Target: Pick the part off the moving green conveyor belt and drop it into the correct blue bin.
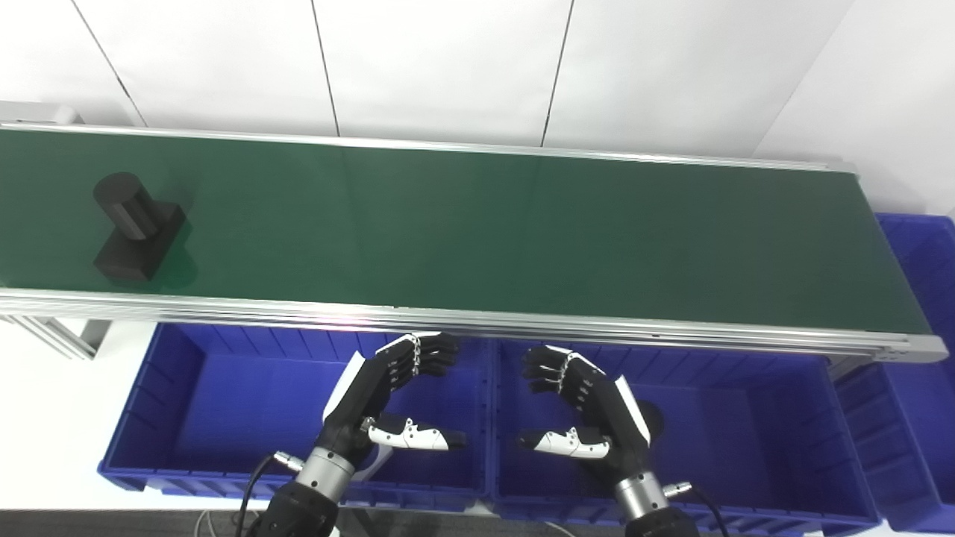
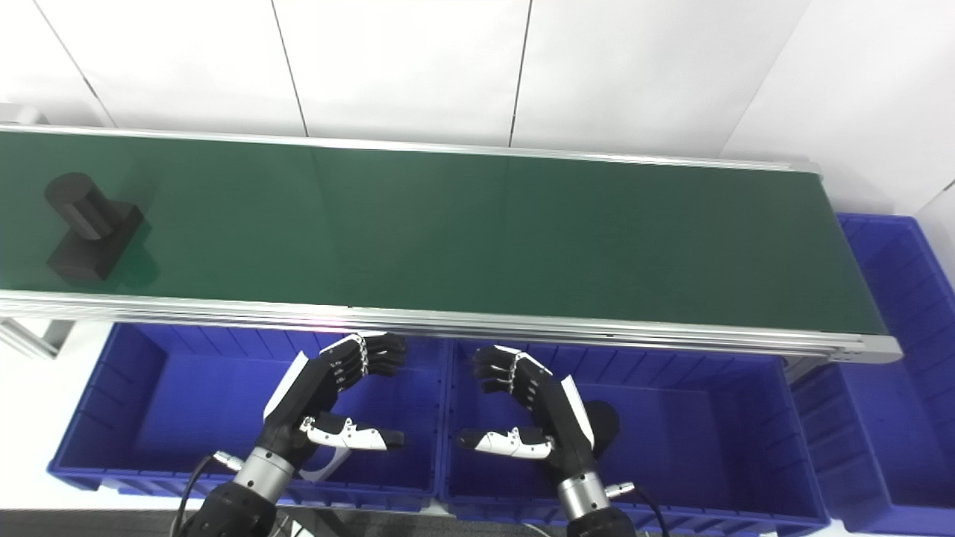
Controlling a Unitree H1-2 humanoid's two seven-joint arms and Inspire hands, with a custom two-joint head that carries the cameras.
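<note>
A black part [image 1: 134,227], a cylinder standing on a square block, rides at the far left of the green conveyor belt [image 1: 477,231]. It also shows in the right eye view [image 2: 88,230]. My left hand [image 1: 392,399] is open and empty above the left blue bin [image 1: 246,403]. My right hand [image 1: 586,406] is open and empty above the middle blue bin [image 1: 731,432]. Both hands hover below the belt's near rail, palms facing each other. A dark object [image 2: 600,425] lies in the middle bin, mostly hidden behind my right hand.
A third blue bin [image 1: 921,373] stands at the right end of the belt. The belt's aluminium near rail [image 1: 477,321] runs just above both hands. A white panelled wall stands behind the belt. The belt's frame leg [image 1: 52,335] shows at the left.
</note>
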